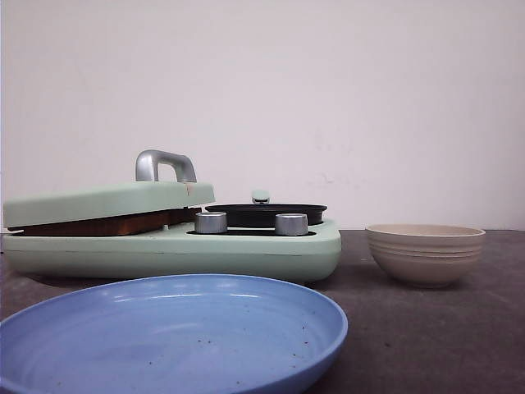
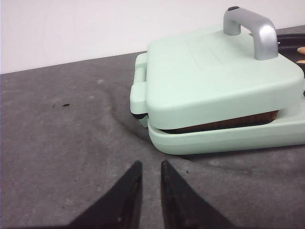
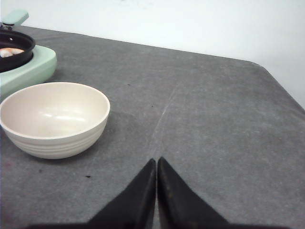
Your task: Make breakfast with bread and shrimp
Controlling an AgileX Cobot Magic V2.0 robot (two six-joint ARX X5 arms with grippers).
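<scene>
The bread [image 2: 224,123] sits clamped inside the mint-green breakfast maker [image 1: 246,246], only its brown crust edge peeking from the gap between lid and base. That machine is the big piece here, stretched across the left half of the grey surface [image 3: 200,95], its silver handle [image 1: 164,164] standing up on the lid and a black pan [image 1: 267,213] on its right end, two silver knobs [image 1: 211,222] in front. Nearest the front edge lies a blue plate [image 1: 189,328]. Over to the right, just beside the machine, a cream bowl [image 3: 55,117]. Beyond that bowl the surface runs bare out to its far right edge. Left gripper [image 2: 149,171] hangs low near the machine's hinge corner, jaws a sliver apart, gripping nothing. Right gripper [image 3: 156,164] has its jaws pressed together, near the bowl.
</scene>
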